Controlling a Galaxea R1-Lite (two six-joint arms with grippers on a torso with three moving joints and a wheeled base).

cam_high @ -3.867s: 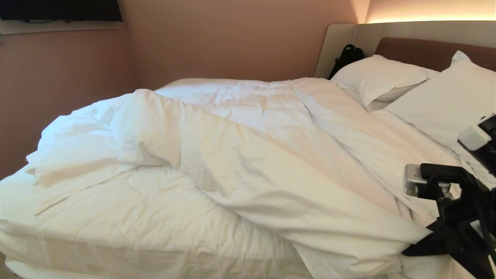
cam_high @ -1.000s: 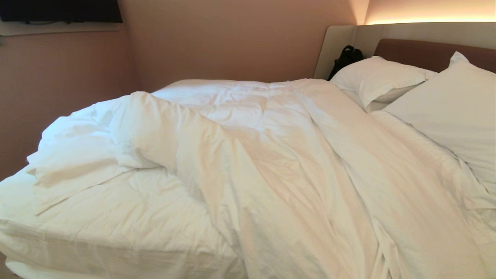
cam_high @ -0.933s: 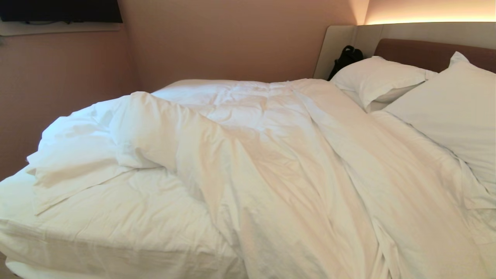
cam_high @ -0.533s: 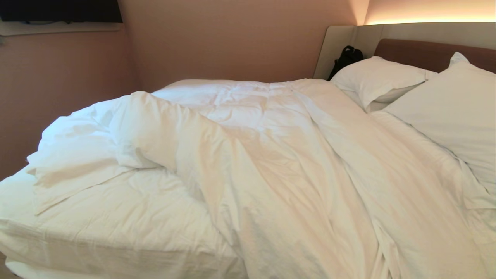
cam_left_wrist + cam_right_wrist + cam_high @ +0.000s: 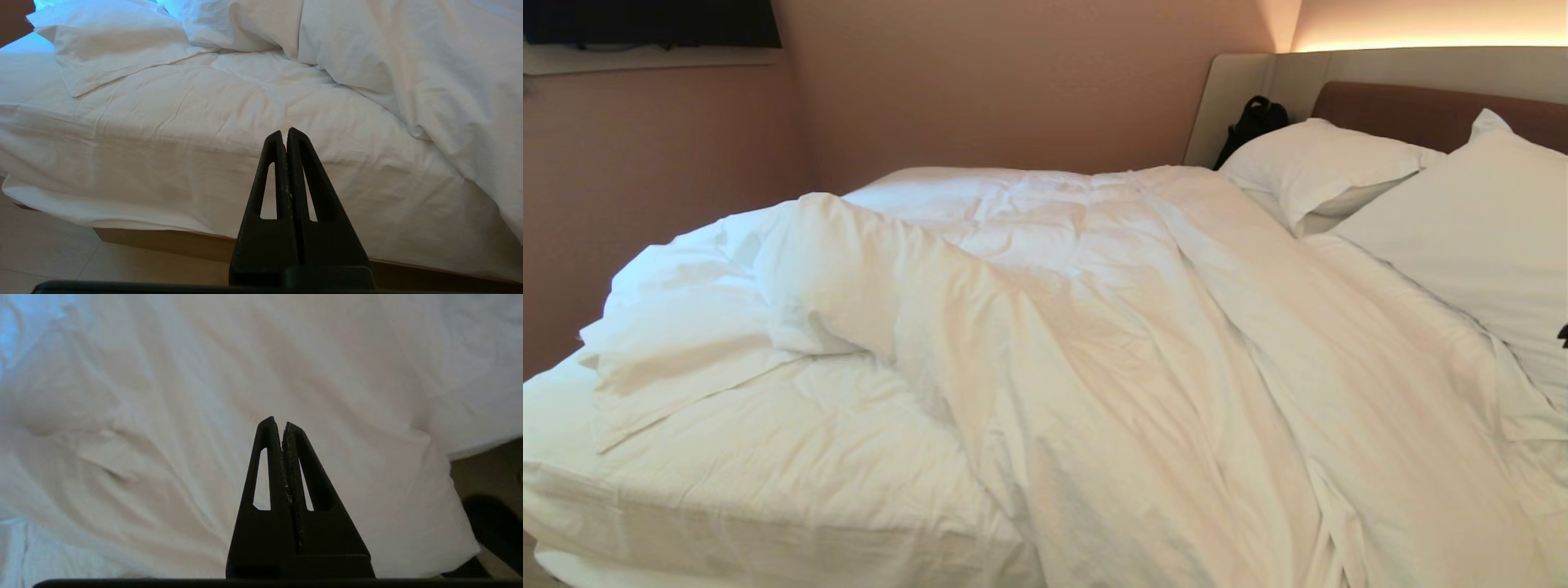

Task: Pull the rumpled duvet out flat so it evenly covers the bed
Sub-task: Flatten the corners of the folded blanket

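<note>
Both end effectors closed, empty: left end effector (image 5: pixel 286 136) facing bed (image 5: pixel 171 163), right end effector (image 5: pixel 278 424) over duvet (image 5: pixel 1111 343) bunched toward headboard (image 5: pixel 1421 114). Open wide, grab thick fold.

Soft matt white cloth, creased and puffy, on the duvet (image 5: pixel 1143 343); thinner, tauter white cloth with fine wrinkles over the bed (image 5: pixel 171 134). Smooth white cloth on the pillows (image 5: pixel 1462 229). Padded matt brown and beige on the headboard (image 5: pixel 1405 106). Matt black plastic, ribbed along the inner faces, on the right gripper (image 5: pixel 281 425) and left gripper (image 5: pixel 285 134).
</note>
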